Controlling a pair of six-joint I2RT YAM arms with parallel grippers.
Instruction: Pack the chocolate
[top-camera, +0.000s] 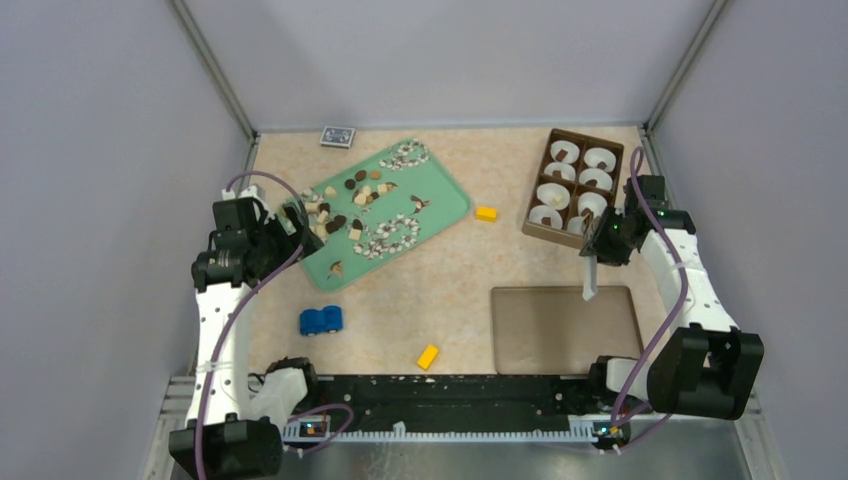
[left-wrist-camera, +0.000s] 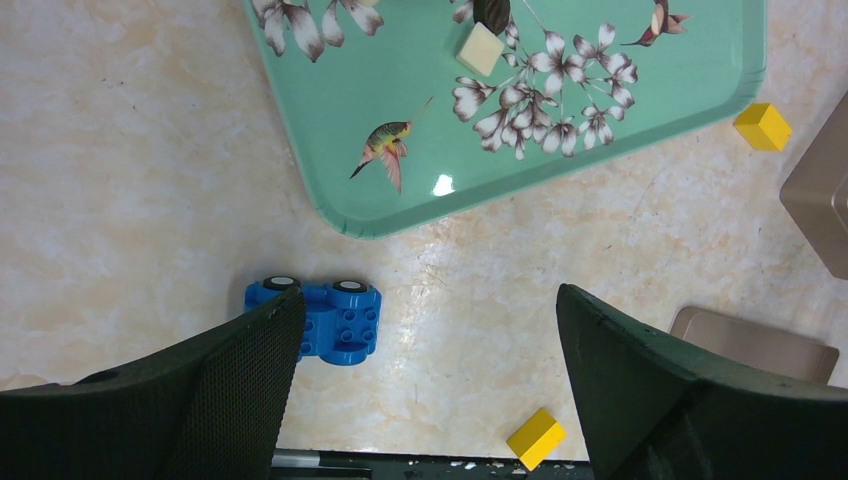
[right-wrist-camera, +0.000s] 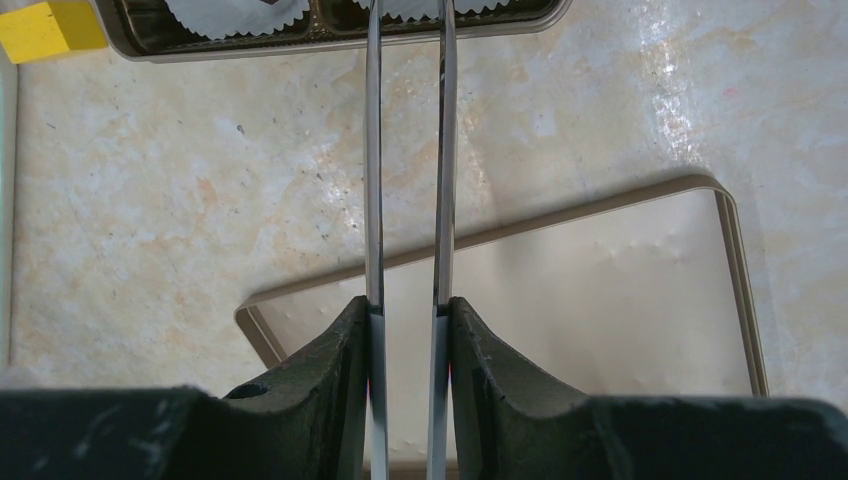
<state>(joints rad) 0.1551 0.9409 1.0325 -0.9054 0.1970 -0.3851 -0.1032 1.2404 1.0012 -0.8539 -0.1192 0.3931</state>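
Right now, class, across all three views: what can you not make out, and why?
- Tips of the tweezers: right wrist view, cut off by the top edge; top view, too small.
- Tray's left end: top view, the left arm covers it.
- Blue toy car's left end: left wrist view, behind the left gripper.

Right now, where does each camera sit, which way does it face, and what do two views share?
Top: above and behind the robot, looking down on the table; left arm and right arm show.
Left wrist: on the left arm, looking down at tray corner and car; open left gripper shows.
Right wrist: on the right arm, looking down at lid and box edge; right gripper clamps tweezers.
Shared: top and left wrist show the car; top and right wrist, the lid.
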